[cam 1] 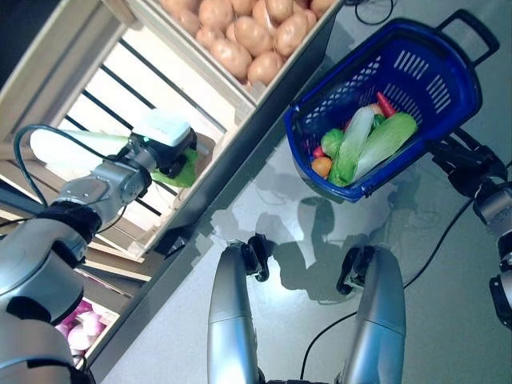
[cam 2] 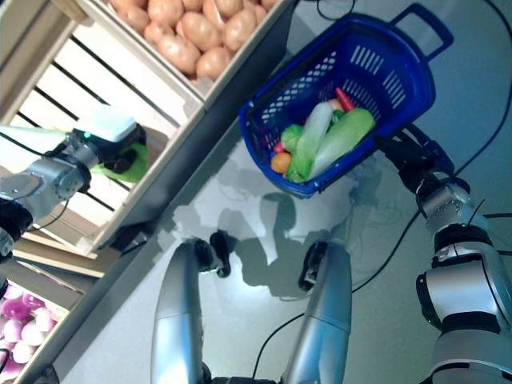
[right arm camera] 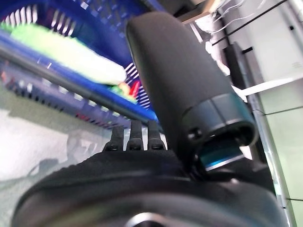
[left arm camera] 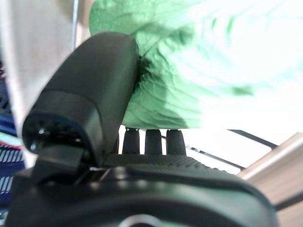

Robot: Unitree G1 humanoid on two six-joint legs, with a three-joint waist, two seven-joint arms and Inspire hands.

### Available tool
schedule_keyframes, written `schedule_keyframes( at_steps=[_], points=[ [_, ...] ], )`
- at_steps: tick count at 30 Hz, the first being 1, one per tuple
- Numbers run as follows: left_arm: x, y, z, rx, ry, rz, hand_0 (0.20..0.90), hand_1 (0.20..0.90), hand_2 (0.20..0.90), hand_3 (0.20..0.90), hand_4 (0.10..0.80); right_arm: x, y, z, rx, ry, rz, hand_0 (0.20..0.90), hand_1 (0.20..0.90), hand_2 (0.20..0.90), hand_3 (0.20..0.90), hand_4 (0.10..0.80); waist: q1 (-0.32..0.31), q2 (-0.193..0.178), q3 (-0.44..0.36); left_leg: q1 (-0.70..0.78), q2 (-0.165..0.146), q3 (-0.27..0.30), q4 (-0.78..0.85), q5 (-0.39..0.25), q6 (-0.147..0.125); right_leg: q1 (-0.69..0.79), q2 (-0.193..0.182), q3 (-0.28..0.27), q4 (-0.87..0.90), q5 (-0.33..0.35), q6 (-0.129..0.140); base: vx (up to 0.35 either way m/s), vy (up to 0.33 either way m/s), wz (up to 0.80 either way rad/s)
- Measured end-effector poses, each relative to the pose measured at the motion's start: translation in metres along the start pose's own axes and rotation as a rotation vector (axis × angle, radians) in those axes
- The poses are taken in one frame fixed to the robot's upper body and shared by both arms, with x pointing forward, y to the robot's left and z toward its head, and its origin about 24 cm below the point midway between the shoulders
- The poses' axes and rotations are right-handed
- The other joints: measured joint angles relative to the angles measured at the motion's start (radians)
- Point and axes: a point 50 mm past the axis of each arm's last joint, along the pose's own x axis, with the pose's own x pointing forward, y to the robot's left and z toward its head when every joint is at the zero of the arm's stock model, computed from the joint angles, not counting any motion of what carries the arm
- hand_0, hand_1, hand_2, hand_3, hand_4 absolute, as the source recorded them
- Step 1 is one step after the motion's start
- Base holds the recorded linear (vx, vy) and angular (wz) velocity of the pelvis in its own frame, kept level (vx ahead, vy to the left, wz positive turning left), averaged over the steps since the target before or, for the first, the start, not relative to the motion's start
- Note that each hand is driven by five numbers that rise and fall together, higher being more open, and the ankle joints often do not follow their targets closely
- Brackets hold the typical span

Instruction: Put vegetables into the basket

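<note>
My left hand (cam 1: 164, 152) reaches into a slatted wooden crate (cam 1: 120, 80) on the left. In the left wrist view its thumb (left arm camera: 90, 99) and fingers are curled round a green leafy vegetable (left arm camera: 189, 71), which also shows beneath the hand as the leafy vegetable (cam 1: 186, 172). On the right, a blue plastic basket (cam 1: 436, 84) stands on the floor. My right hand (cam 1: 464, 164) is open at its lower right rim. Inside lie two pale green cabbages (cam 1: 376, 140), a small green leafy head (cam 1: 331, 142), an orange fruit (cam 1: 321, 166) and a red piece (cam 1: 385, 103).
A crate of potatoes (cam 1: 248, 36) stands next to the slatted one, at the far end of the stall. Purple onions (cam 1: 80, 328) fill a bin at the lower left. The stall's grey front edge (cam 1: 240, 160) runs diagonally between crates and basket.
</note>
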Motion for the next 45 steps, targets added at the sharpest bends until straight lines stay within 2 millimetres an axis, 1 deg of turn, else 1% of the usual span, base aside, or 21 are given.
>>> schedule_keyframes(
  at_steps=[2, 5, 8, 12, 14, 17, 19, 20, 22, 24, 26, 27, 29, 31, 33, 34, 36, 39, 41, 43, 45],
  points=[
    [-0.003, 0.0, 0.0, -0.016, -0.026, 0.032, 0.3, 0.3, 0.3, 0.3, 0.4, 0.0, 0.0, -0.002, -0.004, 0.005, 0.016, 0.9, 0.9, 0.9, 0.9, 0.8, 0.0, -0.006, -0.001, 0.062, -0.001, 0.013, -0.036, 0.0, 0.0, 0.056, 0.004, -0.002, -0.038, 0.004, 0.005, 0.077, -0.014, -0.07],
    [-0.005, 0.012, -0.003, -0.086, -0.033, 0.132, 0.3, 0.3, 0.3, 0.3, 0.4, -0.002, 0.0, -0.007, -0.01, 0.016, 0.035, 0.9, 0.9, 0.9, 0.9, 0.8, 0.0, -0.016, -0.003, 0.127, -0.004, 0.017, -0.078, 0.0, -0.001, 0.126, 0.006, -0.014, -0.08, 0.005, 0.005, 0.082, -0.026, -0.01],
    [-0.013, 0.022, -0.012, -0.117, -0.04, 0.206, 0.3, 0.3, 0.3, 0.3, 0.4, -0.003, 0.0, -0.012, -0.062, 0.037, 0.054, 0.9, 0.9, 0.9, 0.9, 0.8, -0.001, -0.035, -0.006, 0.197, -0.007, 0.023, -0.122, 0.007, -0.011, 0.195, 0.008, -0.027, -0.121, 0.009, 0.012, 0.063, -0.046, -0.01],
    [-0.021, 0.026, -0.016, -0.239, -0.034, 0.288, 0.3, 0.3, 0.3, 0.3, 0.4, -0.006, -0.002, -0.019, -0.121, 0.052, 0.078, 0.9, 0.9, 0.9, 0.9, 0.8, 0.005, -0.048, -0.014, 0.304, -0.013, 0.035, -0.186, 0.011, -0.018, 0.298, 0.006, -0.047, -0.177, 0.011, 0.017, 0.033, -0.046, -0.02],
    [-0.027, 0.029, -0.021, -0.329, -0.012, 0.358, 0.3, 0.3, 0.3, 0.3, 0.4, -0.007, 0.003, -0.032, -0.128, 0.058, 0.115, 0.9, 0.9, 0.9, 0.9, 0.8, 0.006, -0.074, -0.032, 0.342, -0.02, 0.04, -0.231, 0.024, -0.026, 0.329, 0.006, -0.053, -0.206, 0.013, 0.019, -0.014, -0.059, 0.03],
    [-0.039, 0.031, -0.024, -0.474, 0.011, 0.46, 0.3, 0.3, 0.3, 0.3, 0.4, -0.014, 0.019, -0.064, -0.161, 0.067, 0.208, 0.9, 0.9, 0.9, 0.9, 0.8, 0.006, -0.113, -0.055, 0.413, -0.026, 0.04, -0.318, 0.054, -0.04, 0.399, 0.013, -0.08, -0.268, 0.02, 0.014, -0.022, -0.075, 0.07],
    [-0.043, 0.027, -0.023, -0.568, 0.02, 0.502, 0.3, 0.3, 0.3, 0.3, 0.4, -0.018, 0.03, -0.081, -0.163, 0.067, 0.257, 0.9, 0.9, 0.9, 0.9, 0.8, 0.005, -0.121, -0.073, 0.455, -0.032, 0.04, -0.376, 0.075, -0.045, 0.441, 0.018, -0.1, -0.314, 0.031, 0.013, 0.008, -0.074, 0.07],
    [-0.042, 0.025, -0.02, -0.618, 0.022, 0.52, 0.3, 0.3, 0.3, 0.3, 0.4, -0.02, 0.034, -0.089, -0.182, 0.07, 0.276, 0.9, 0.9, 0.9, 0.9, 0.8, 0.008, -0.121, -0.082, 0.475, -0.039, 0.041, -0.409, 0.086, -0.048, 0.46, 0.022, -0.106, -0.339, 0.038, 0.015, 0.017, -0.08, 0.01],
    [-0.042, 0.019, -0.016, -0.764, 0.042, 0.576, 0.3, 0.3, 0.3, 0.3, 0.4, -0.022, 0.051, -0.1, -0.23, 0.069, 0.304, 0.9, 0.9, 0.9, 0.9, 0.8, 0.019, -0.121, -0.085, 0.543, -0.04, 0.057, -0.49, 0.117, -0.051, 0.511, 0.039, -0.11, -0.411, 0.067, 0.017, 0.078, -0.106, -0.13],
    [-0.041, 0.009, -0.007, -0.916, 0.056, 0.608, 0.3, 0.3, 0.3, 0.3, 0.4, -0.027, 0.067, -0.114, -0.275, 0.074, 0.338, 0.9, 0.9, 0.9, 0.9, 0.8, 0.019, -0.121, -0.092, 0.647, -0.046, 0.067, -0.621, 0.167, -0.056, 0.606, 0.064, -0.131, -0.522, 0.106, 0.019, 0.144, -0.095, -0.1],
    [-0.047, -0.01, 0.008, -1.016, 0.051, 0.598, 0.3, 0.3, 0.3, 0.3, 0.4, -0.04, 0.081, -0.131, -0.309, 0.079, 0.415, 0.9, 0.9, 0.9, 0.9, 0.8, 0.021, -0.125, -0.169, 0.722, -0.046, 0.078, -0.75, 0.207, -0.066, 0.665, 0.096, -0.147, -0.631, 0.141, 0.024, 0.162, -0.06, -0.13],
    [-0.049, -0.013, 0.011, -1.034, 0.046, 0.597, 0.3, 0.3, 0.3, 0.3, 0.4, -0.044, 0.084, -0.133, -0.303, 0.075, 0.432, 0.9, 0.9, 0.9, 0.9, 0.8, 0.02, -0.123, -0.176, 0.751, -0.047, 0.082, -0.784, 0.219, -0.069, 0.693, 0.106, -0.15, -0.663, 0.152, 0.026, 0.124, -0.035, -0.1],
    [-0.055, -0.025, 0.026, -1.097, 0.026, 0.577, 0.3, 0.3, 0.3, 0.3, 0.4, -0.052, 0.089, -0.14, -0.302, 0.074, 0.469, 0.9, 0.9, 0.9, 0.9, 0.8, 0.019, -0.125, -0.223, 0.838, -0.049, 0.091, -0.884, 0.245, -0.072, 0.773, 0.125, -0.16, -0.755, 0.178, 0.036, 0.182, -0.025, -0.09],
    [-0.06, -0.042, 0.044, -1.261, 0.035, 0.574, 0.3, 0.3, 0.3, 0.3, 0.4, -0.059, 0.087, -0.147, -0.308, 0.088, 0.483, 0.9, 0.9, 0.9, 0.9, 0.8, 0.019, -0.118, -0.285, 0.917, -0.058, 0.092, -0.987, 0.27, -0.071, 0.849, 0.15, -0.165, -0.858, 0.214, 0.053, 0.15, -0.018, -0.09],
    [-0.062, -0.047, 0.057, -1.383, 0.014, 0.573, 0.3, 0.3, 0.3, 0.3, 0.4, -0.063, 0.091, -0.148, -0.316, 0.084, 0.519, 0.9, 0.9, 0.9, 0.9, 0.8, 0.016, -0.117, -0.307, 0.974, -0.065, 0.095, -1.037, 0.274, -0.069, 0.92, 0.158, -0.178, -0.94, 0.242, 0.067, 0.137, -0.019, -0.04],
    [-0.063, -0.048, 0.061, -1.421, 0.007, 0.572, 0.3, 0.3, 0.3, 0.3, 0.4, -0.065, 0.092, -0.149, -0.328, 0.084, 0.532, 0.9, 0.9, 0.9, 0.9, 0.8, 0.015, -0.118, -0.319, 0.984, -0.07, 0.094, -1.051, 0.278, -0.065, 0.933, 0.16, -0.178, -0.964, 0.252, 0.074, 0.162, -0.019, 0.04],
    [-0.066, -0.051, 0.072, -1.593, -0.041, 0.548, 0.3, 0.3, 0.3, 0.3, 0.4, -0.07, 0.096, -0.152, -0.341, 0.099, 0.572, 0.9, 0.9, 0.9, 0.9, 0.8, 0.015, -0.121, -0.341, 1.027, -0.082, 0.096, -1.102, 0.289, -0.056, 0.999, 0.169, -0.184, -1.066, 0.295, 0.089, 0.152, -0.019, 0.05],
    [-0.067, -0.047, 0.082, -1.756, -0.13, 0.534, 0.3, 0.3, 0.3, 0.3, 0.4, -0.077, 0.106, -0.16, -0.314, 0.152, 0.668, 0.9, 0.9, 0.9, 0.9, 0.8, 0.019, -0.135, -0.362, 1.065, -0.098, 0.096, -1.155, 0.299, -0.05, 1.077, 0.181, -0.19, -1.204, 0.357, 0.102, 0.108, -0.028, 0.02],
    [-0.066, -0.043, 0.086, -1.816, -0.174, 0.541, 0.3, 0.3, 0.3, 0.3, 0.4, -0.081, 0.114, -0.168, -0.267, 0.204, 0.717, 0.9, 0.9, 0.9, 0.9, 0.8, 0.021, -0.15, -0.376, 1.08, -0.11, 0.091, -1.186, 0.311, -0.047, 1.111, 0.182, -0.192, -1.265, 0.383, 0.11, 0.079, -0.036, 0.1],
    [-0.065, -0.039, 0.09, -1.833, -0.207, 0.529, 0.3, 0.3, 0.3, 0.3, 0.4, -0.085, 0.119, -0.175, -0.242, 0.238, 0.746, 0.9, 0.9, 0.9, 0.9, 0.8, 0.025, -0.159, -0.385, 1.086, -0.114, 0.09, -1.195, 0.311, -0.047, 1.128, 0.183, -0.192, -1.298, 0.396, 0.112, 0.077, -0.035, 0.05],
    [-0.065, -0.036, 0.092, -1.842, -0.239, 0.518, 0.3, 0.3, 0.3, 0.3, 0.4, -0.09, 0.123, -0.183, -0.173, 0.299, 0.791, 0.9, 0.9, 0.9, 0.9, 0.8, 0.033, -0.166, -0.39, 1.101, -0.117, 0.09, -1.206, 0.313, -0.048, 1.15, 0.185, -0.194, -1.322, 0.404, 0.115, 0.078, -0.038, 0.02]
  ],
)
